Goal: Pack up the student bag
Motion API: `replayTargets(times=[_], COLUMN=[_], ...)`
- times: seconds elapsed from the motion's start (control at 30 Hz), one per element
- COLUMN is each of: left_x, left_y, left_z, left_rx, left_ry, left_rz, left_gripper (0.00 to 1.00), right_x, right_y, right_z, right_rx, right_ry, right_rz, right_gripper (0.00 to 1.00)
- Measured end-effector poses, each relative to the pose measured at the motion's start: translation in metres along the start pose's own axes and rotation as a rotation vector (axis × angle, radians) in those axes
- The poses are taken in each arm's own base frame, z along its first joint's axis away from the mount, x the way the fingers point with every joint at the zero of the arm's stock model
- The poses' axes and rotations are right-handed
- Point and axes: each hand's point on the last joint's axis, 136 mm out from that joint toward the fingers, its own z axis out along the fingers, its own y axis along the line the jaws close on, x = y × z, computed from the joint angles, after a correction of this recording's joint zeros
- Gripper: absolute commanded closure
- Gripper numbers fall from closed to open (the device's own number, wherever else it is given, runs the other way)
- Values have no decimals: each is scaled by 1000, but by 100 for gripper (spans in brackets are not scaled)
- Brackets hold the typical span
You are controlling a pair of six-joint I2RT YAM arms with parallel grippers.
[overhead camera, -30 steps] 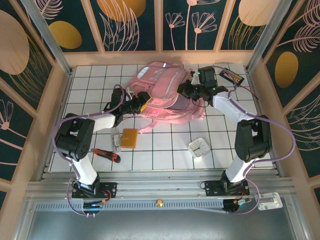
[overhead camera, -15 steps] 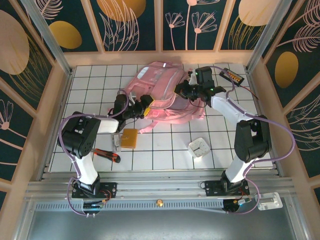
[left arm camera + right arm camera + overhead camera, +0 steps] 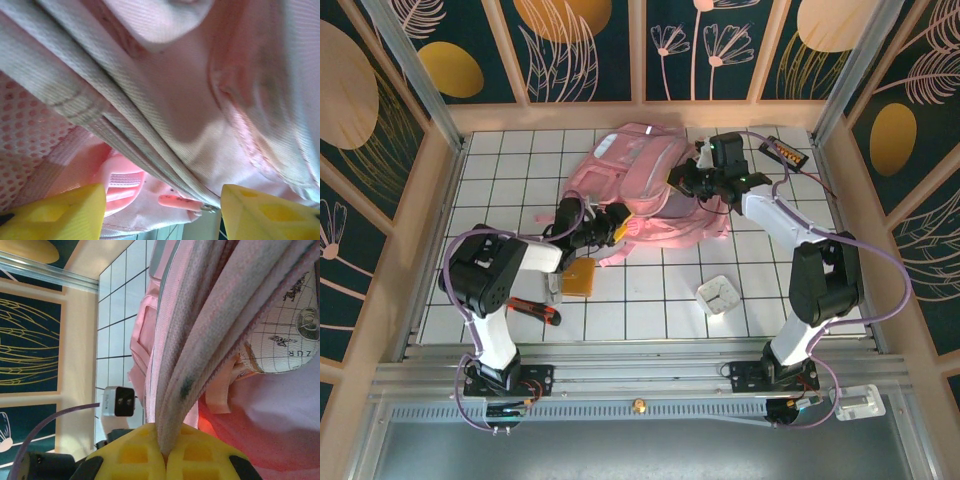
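My right gripper [image 3: 165,454] pinches the student bag [image 3: 650,190] at its rim. It's soft and floppy, so I grab seams, and my left gripper [image 3: 163,212] hangs spread.

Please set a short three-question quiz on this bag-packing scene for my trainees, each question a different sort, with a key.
1. True or false: the right gripper has its jaws shut on an edge of the student bag.
2. The left gripper has its jaws: A) shut on a strap; B) apart, facing bag fabric; C) shut on a pen.
3. Fill in: the red-and-black tool lies beside the ___ arm.
Key: 1 true; 2 B; 3 left.
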Motion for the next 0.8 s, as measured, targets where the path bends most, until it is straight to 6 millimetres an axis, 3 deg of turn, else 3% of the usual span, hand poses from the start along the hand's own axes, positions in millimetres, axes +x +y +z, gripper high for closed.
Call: replayTargets(times=[0.2, 0.4, 0.67, 0.73, 0.8], left_x=[-4, -9, -19, -19, -20], left_y=[-2, -6, -13, -14, -17], left_z=[5, 5, 4, 5, 5], left_rx=[9, 16, 32, 30, 36], left_ry=[-7, -19, -36, -35, -34], left_rz=[-17, -16, -14, -18, -20], left_gripper=[40, 52, 53, 62, 78], right_x=[0, 1, 3, 3, 4], right_y=[8, 8, 7, 7, 7], right_z=[-5, -6, -8, -8, -8], right_rx=[-5, -1, -1, -1, -1], right_ry=[-15, -18, -18, -18, -17], right_rz=[-17, -17, -17, -18, -18], right_gripper=[100, 100, 100, 100, 100])
